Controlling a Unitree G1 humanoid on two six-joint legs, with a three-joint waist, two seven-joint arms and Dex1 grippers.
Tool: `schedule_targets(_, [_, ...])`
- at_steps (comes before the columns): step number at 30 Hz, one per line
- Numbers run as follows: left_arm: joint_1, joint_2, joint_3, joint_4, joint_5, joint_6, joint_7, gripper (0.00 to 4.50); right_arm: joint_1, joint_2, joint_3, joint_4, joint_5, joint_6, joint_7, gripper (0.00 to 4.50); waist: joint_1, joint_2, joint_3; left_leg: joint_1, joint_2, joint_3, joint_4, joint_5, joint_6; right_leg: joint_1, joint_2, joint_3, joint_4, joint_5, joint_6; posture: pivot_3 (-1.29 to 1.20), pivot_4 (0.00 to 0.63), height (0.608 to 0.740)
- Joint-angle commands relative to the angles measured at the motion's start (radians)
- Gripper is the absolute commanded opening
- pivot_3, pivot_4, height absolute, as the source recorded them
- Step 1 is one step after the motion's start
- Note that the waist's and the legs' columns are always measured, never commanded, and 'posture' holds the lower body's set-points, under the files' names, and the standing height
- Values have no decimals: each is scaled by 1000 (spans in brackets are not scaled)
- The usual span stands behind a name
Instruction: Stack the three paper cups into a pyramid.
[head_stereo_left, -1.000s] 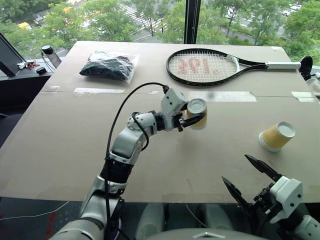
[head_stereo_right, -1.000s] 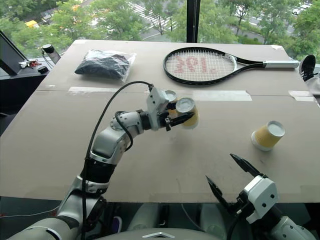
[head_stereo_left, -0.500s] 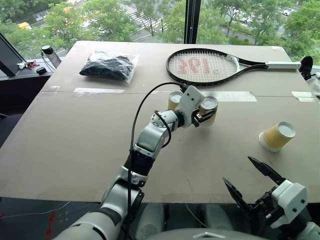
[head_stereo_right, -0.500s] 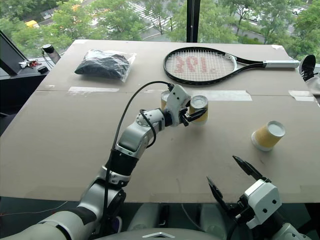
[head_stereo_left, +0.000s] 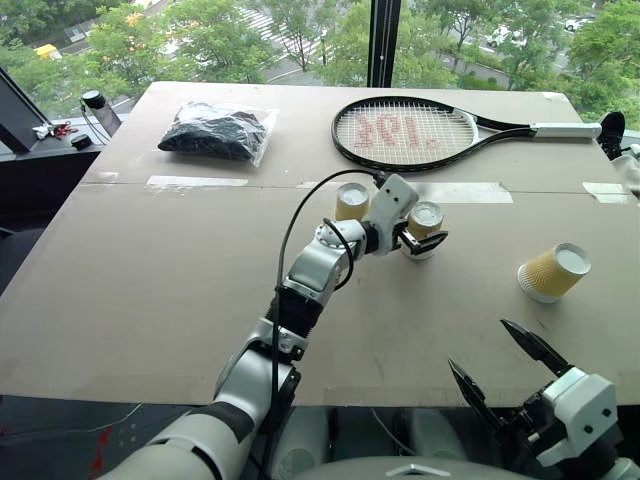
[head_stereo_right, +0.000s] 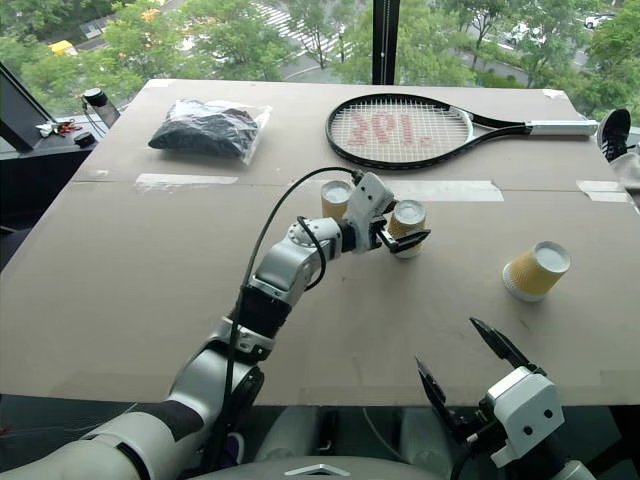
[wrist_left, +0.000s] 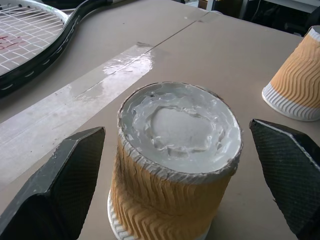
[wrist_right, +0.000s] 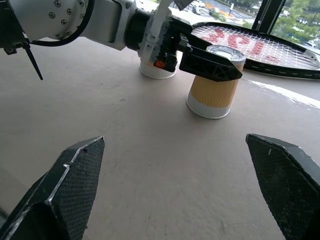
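On the racket (head_stereo_left: 405, 133) strings, red markings are unreadable.

Three cups on the table, left gripper at the middle one.

Left gripper (head_stereo_right: 408, 237) sits around an upside-down paper cup (head_stereo_right: 407, 226) near the table (head_stereo_right: 120, 290) centre, fingers spread on either side of it. A second inverted cup (head_stereo_right: 335, 198) stands just beside it, toward the left edge. A third cup (head_stereo_right: 535, 271) stands upside down nearer the right edge, well apart. Right gripper (head_stereo_right: 468, 362) hangs spread wide over the near edge. Racket (head_stereo_right: 410, 130) and black bagged bundle (head_stereo_right: 205, 128) lie toward the far edge.
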Motion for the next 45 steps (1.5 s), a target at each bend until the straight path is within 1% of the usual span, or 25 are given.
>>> schedule_targets(1, [12, 16, 32, -133, -64, 48, -49, 4468, 12, 1, -2, -37, 6, -30, -6, 4500, -1, 0, 0, 0, 0, 0, 0, 0, 0, 0, 0, 0, 0, 0, 0, 0, 150, 740])
schedule_targets(3, [65, 74, 63, -275, -145, 146, -103, 4468, -9, -2, -7, -26, 13, -27, -5, 4500, -4, 0, 0, 0, 0, 0, 0, 0, 0, 0, 0, 0, 0, 0, 0, 0, 150, 740])
schedule_targets(5, [124, 159, 91, -424, -214, 232, -153, 4468, -45, -9, -20, -12, 32, -17, -2, 4500, -15, 1, 0, 1, 2, 1, -1, 0, 0, -1, 1, 2, 1, 0, 0, 0, 150, 740])
schedule_targets(7, [166, 228, 127, -528, -290, 313, -179, 4468, -86, -20, -43, 1, 60, 2, 1, 4500, -18, 1, 0, 1, 2, 0, -1, 3, -5, -2, 0, 2, 2, 0, 0, 0, 150, 740])
schedule_targets(9, [203, 286, 160, -600, -343, 362, -195, 4468, -129, -36, -78, 14, 94, 33, 1, 4500, -13, 1, 0, 1, 2, 0, 0, 3, -5, -1, 0, 2, 3, 0, 0, 0, 150, 740])
schedule_targets(12, [257, 350, 213, -676, -431, 413, -221, 4468, -186, -66, -136, 36, 142, 84, 5, 4500, 1, 1, 0, 1, 0, 0, 1, 3, -4, 0, -2, 2, 2, 0, 0, 0, 150, 740])
schedule_targets(14, [319, 404, 250, -734, -474, 415, -249, 4468, -232, -109, -205, 62, 223, 122, 33, 4500, -1, 1, 0, 1, 0, -1, 1, 2, -4, 1, -3, 2, 2, 0, 0, 0, 150, 740])
schedule_targets(17, [389, 461, 317, -768, -506, 417, -231, 4468, -288, -202, -328, 108, 356, 158, 117, 4500, -2, 1, 0, 2, 0, 0, 1, 2, -3, 1, -4, 3, 2, 0, 0, 0, 150, 740])
schedule_targets(20, [423, 492, 360, -772, -512, 397, -207, 4468, -293, -260, -428, 139, 476, 172, 204, 4500, 3, 1, 0, 2, 0, -3, 1, 0, 0, 2, -3, 1, 2, 0, -1, 0, 150, 740])
schedule_targets(22, [441, 518, 370, -744, -485, 354, -216, 4468, -284, -282, -485, 159, 528, 160, 273, 4500, 4, 1, 0, 2, 0, -4, 1, 0, 0, 3, -2, 1, 2, 0, -1, 0, 150, 740])
schedule_targets(24, [439, 517, 382, -677, -461, 308, -206, 4468, -276, -297, -526, 178, 581, 162, 334, 4500, 3, 1, 0, 2, 0, -3, 1, 0, 0, 3, -3, 1, 2, 0, -1, 0, 150, 740])
schedule_targets(27, [426, 539, 369, -585, -422, 240, -237, 4468, -263, -302, -566, 179, 656, 178, 389, 4500, 0, 1, 0, 3, -1, -3, 1, 0, 0, 4, -3, 1, 2, 0, -1, 0, 150, 740])
schedule_targets(30, [368, 556, 363, -459, -385, 182, -264, 4468, -275, -300, -594, 157, 718, 196, 388, 4500, -1, 1, 0, 3, -1, -3, 1, 0, 0, 4, -2, 1, 2, 0, -1, 0, 150, 740])
schedule_targets(33, [293, 568, 316, -330, -313, 117, -289, 4468, -295, -301, -608, 144, 749, 209, 373, 4500, 1, 1, 0, 3, -1, -3, 1, 0, 0, 4, -2, 0, 2, 0, 0, 0, 150, 740])
schedule_targets(36, [202, 536, 278, -224, -282, 69, -319, 4468, -290, -305, -631, 130, 763, 224, 377, 4500, 3, 1, 0, 3, -2, -3, 1, 0, 0, 4, -2, -2, 2, 0, 0, 0, 150, 740])
schedule_targets(39, [109, 479, 222, -97, -227, -8, -346, 4468, -277, -291, -661, 138, 753, 220, 381, 4500, 4, 0, 0, 1, -3, -3, 1, 0, 0, 3, -2, -2, 1, 0, 0, 0, 150, 740])
schedule_targets(45, [0, 404, 177, 55, -155, -85, -353, 4468, -246, -237, -654, 89, 725, 214, 348, 4500, -5, 0, 1, 1, -3, -3, 1, 0, 0, 2, -2, 0, 2, 0, 1, 0, 150, 740])
